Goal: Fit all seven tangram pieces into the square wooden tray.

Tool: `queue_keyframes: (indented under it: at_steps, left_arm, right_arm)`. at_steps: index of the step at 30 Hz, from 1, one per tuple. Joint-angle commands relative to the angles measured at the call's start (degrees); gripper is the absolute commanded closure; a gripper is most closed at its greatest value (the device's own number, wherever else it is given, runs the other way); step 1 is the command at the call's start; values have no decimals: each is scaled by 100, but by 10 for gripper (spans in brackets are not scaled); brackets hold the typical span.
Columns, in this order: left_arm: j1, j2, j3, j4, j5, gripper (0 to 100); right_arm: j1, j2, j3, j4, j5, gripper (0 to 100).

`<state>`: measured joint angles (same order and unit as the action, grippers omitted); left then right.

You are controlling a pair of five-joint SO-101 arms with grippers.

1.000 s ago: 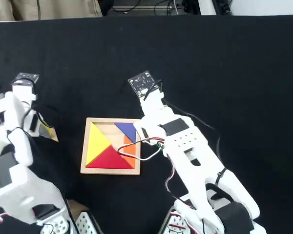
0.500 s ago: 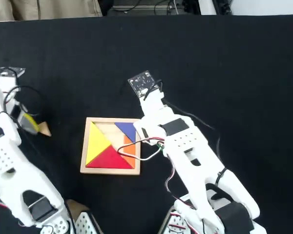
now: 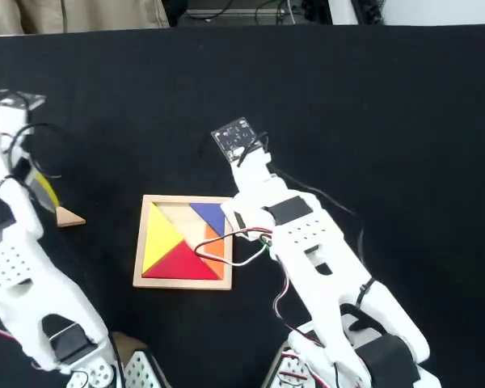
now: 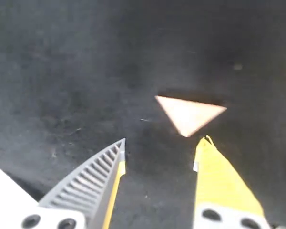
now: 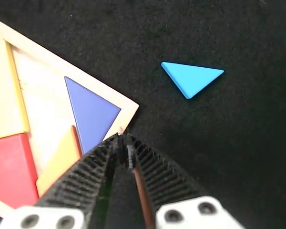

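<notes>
Over the last second the left arm has swung back from the spot left of the square wooden tray (image 3: 182, 284), toward the tabletop's left edge, and the tan triangle (image 3: 69, 217) that sat half under it now lies bare on the black tabletop (image 3: 388, 121). The piece has slid a little farther from the tray on the way. In the left wrist view the left claw (image 4: 165, 140) is partly open and grips nothing. The tan triangle lies flat just past its fingertips, nearer the yellow finger (image 4: 219, 176) than the ribbed grey one. The right arm has not moved. The right claw (image 5: 123, 145) is closed tight with nothing between its tips, and it hangs over the tray's corner beside the dark blue triangle (image 3: 210, 217). The tray holds that piece, a yellow triangle (image 3: 162, 234), a red triangle (image 3: 182, 263) and an orange piece (image 3: 214, 255), with pale bare wood between them. A light blue triangle (image 5: 193, 78) rests on the tabletop near that corner, apart from the rim. The tan piece therefore seems to be loose, not carried, and no closer to its slot. At least these two triangles remain outside, so the task looks roughly half done, and a fresh grasp of the tan triangle is likely needed.
</notes>
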<state>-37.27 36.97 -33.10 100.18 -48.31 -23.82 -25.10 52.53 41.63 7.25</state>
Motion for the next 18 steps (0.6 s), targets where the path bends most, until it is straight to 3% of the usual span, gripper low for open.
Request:
queue_keyframes:
  at_steps: [1, 3, 5, 10, 13, 18]
  left_arm:
    - [321, -1046, 593, 62, -1196, 757]
    - [426, -1389, 901, 62, -1380, 757]
    - [567, -1741, 1314, 62, -730, 759]
    - [734, -2585, 2967, -114, 3024, 762]
    - [813, -3385, 4479, -949, 4211, 762]
    - [1174, -5899, 7389, -3138, 5363, 758]
  right_arm:
    - [88, -198, -31, -97, 141, 984]
    - [88, -198, -31, -97, 141, 984]
    - [97, -198, -31, -97, 141, 984]
    - [88, -198, -31, -97, 149, 984]
    - [79, -198, -31, -97, 149, 984]
    - [79, -198, 22, -97, 149, 984]
